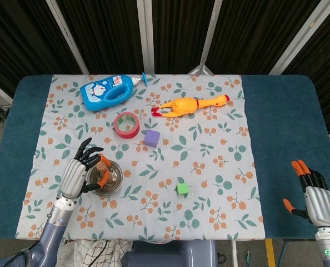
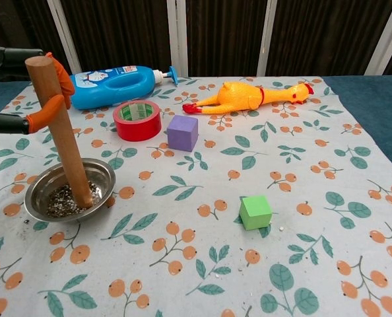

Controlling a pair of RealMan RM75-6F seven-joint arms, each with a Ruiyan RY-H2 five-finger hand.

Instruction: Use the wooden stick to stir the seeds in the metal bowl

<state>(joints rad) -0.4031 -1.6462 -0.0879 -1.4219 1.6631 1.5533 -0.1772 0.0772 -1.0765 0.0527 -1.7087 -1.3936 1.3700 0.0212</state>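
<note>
A wooden stick (image 2: pixel 61 131) stands almost upright with its lower end in the metal bowl (image 2: pixel 38 197), among dark seeds (image 2: pixel 63 200). My left hand (image 1: pixel 76 173) pinches the stick near its top between orange-tipped fingers (image 2: pixel 43 112), the other fingers spread. In the head view the bowl (image 1: pixel 116 178) lies just right of that hand, with the stick (image 1: pixel 103 168) foreshortened above it. My right hand (image 1: pixel 313 198) hovers over the table's front right corner, holding nothing, fingers apart.
On the flowered cloth lie a red tape roll (image 1: pixel 126 124), a purple cube (image 1: pixel 151 138), a green cube (image 1: pixel 182 188), a yellow rubber chicken (image 1: pixel 190 104) and a blue bottle (image 1: pixel 106 90). The tape roll is the nearest thing behind the bowl.
</note>
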